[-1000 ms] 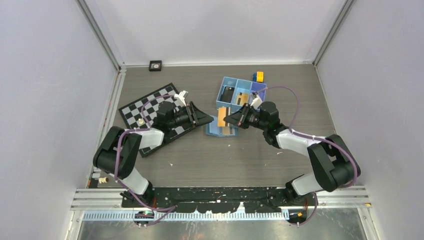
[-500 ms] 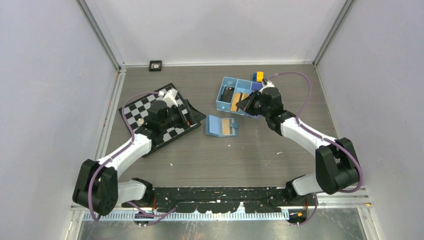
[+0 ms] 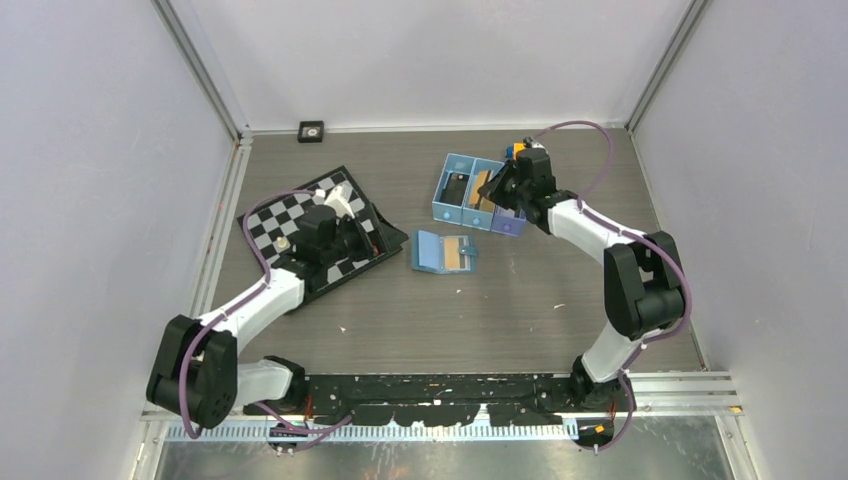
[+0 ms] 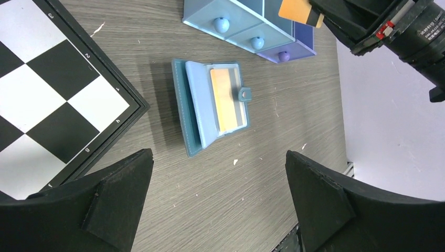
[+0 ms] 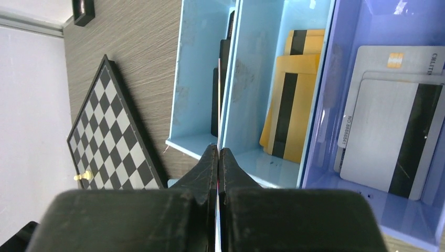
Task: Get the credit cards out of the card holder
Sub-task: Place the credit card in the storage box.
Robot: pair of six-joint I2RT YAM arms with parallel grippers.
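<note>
Nearest, the left claw (image 4: 218, 155) hovers with fingers wide apart, just left of the holder (image 4: 197, 113). The holder lies open on the surface (image 4: 294, 121), a tan card (image 4: 226, 100) in its pocket and, it seems, a grey card (image 4: 242, 105) beneath. Beyond the holder, over the tray (image 4: 239, 31), the right claw (image 5: 218, 149) is clamped on an orange card (image 4: 299, 10). The tan card should be light, stiff and slick: pinch its exposed edge, slide it out flat.

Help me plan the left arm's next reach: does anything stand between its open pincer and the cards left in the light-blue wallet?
Nothing visible does. Only bare table separates the left pincer from the flat light-blue card holder, whose thin orange plastic card faces up uncovered.
</note>
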